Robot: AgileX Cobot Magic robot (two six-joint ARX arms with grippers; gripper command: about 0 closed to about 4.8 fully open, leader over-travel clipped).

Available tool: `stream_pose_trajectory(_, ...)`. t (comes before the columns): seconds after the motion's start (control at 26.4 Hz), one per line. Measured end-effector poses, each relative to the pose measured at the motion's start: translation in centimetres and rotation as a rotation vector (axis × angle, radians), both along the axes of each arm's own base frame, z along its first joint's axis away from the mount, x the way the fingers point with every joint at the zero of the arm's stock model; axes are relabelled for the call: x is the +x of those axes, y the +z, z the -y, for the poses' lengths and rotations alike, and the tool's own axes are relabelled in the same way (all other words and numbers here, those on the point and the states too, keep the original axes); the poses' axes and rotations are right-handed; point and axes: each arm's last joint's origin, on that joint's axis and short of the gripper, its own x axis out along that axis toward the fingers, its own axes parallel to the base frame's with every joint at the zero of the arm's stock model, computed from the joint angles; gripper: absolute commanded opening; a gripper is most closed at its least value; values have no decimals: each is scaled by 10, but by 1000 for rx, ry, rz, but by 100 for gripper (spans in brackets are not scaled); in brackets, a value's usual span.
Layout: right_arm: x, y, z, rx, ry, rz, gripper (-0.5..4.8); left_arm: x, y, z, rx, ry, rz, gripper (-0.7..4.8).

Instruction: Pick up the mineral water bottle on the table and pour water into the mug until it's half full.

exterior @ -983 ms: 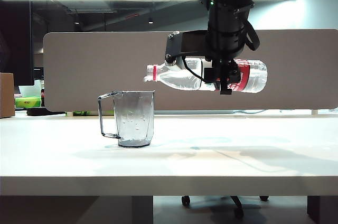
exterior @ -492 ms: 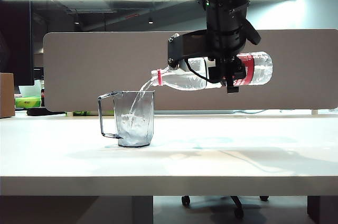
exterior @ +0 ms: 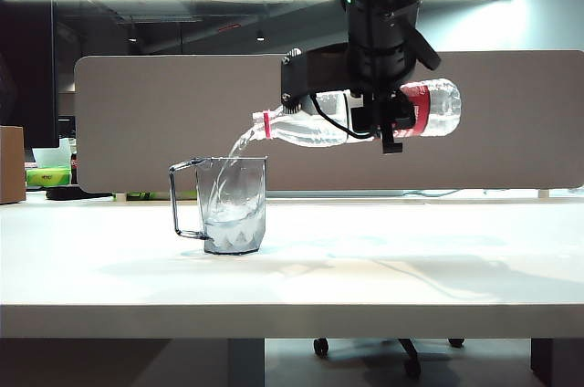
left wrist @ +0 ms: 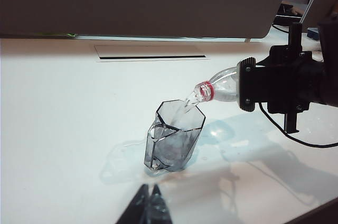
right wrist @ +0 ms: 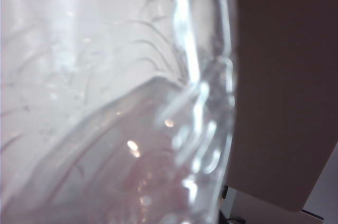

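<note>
- In the exterior view the right gripper [exterior: 388, 122] hangs from above, clamped around the middle of the mineral water bottle [exterior: 365, 119], at the edge of its red-and-white label.
- The bottle lies nearly level in the air, neck dipped slightly toward the left, its red neck ring just above and to the right of the mug [exterior: 233, 204].
- A thin arc of water runs from the bottle mouth down into the mug; water has collected in the mug's faceted lower part.
- The mug stands upright on the table [exterior: 383, 277], handle to the left in this view.
- The left wrist view shows what the exterior view does not: it looks down into the mug's [left wrist: 174, 142] open angular rim, the bottle's [left wrist: 219, 86] mouth over that rim, and a pale reflection on the table [left wrist: 63, 118] around the mug's base.
- That view also shows the right gripper [left wrist: 282, 89] from the side as a black block covering the bottle's body.
- The left gripper [left wrist: 148, 205] shows only as dark fingertips at the picture's edge, drawn together with nothing between them, near the mug but clear of it.
- The right wrist view is filled with the bottle's [right wrist: 105, 108] clear ribbed wall, blurred and very close; neither the mug nor the right gripper's fingers can be made out there.
</note>
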Motion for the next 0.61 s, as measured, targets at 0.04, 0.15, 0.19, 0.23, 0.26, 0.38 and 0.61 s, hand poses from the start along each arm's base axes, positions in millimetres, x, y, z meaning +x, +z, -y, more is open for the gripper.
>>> stream_pose_trajectory(0.04,0,1,-1,2,-1,13,211,0,0,0,0,0,0,-5)
stream_pose_trajectory(0.15,1,2,-1,2,-12,25,211,0,0,0,0,0,0,-5)
stream_pose_trajectory(0.19,1,2,0,0,-16,25,211,0,0,0,0,0,0,-5)
stream_pose_trajectory(0.23,1,2,0,0,-16,26,211,0,0,0,0,0,0,-5)
stream_pose_trajectory(0.26,1,2,-1,0,-16,26,211,0,0,0,0,0,0,-5)
stream_pose_trajectory(0.38,1,2,-1,8,-18,27,211,0,0,0,0,0,0,-5)
stream_pose_trajectory(0.61,0,2,-1,115,-62,46,211,0,0,0,0,0,0,-5)
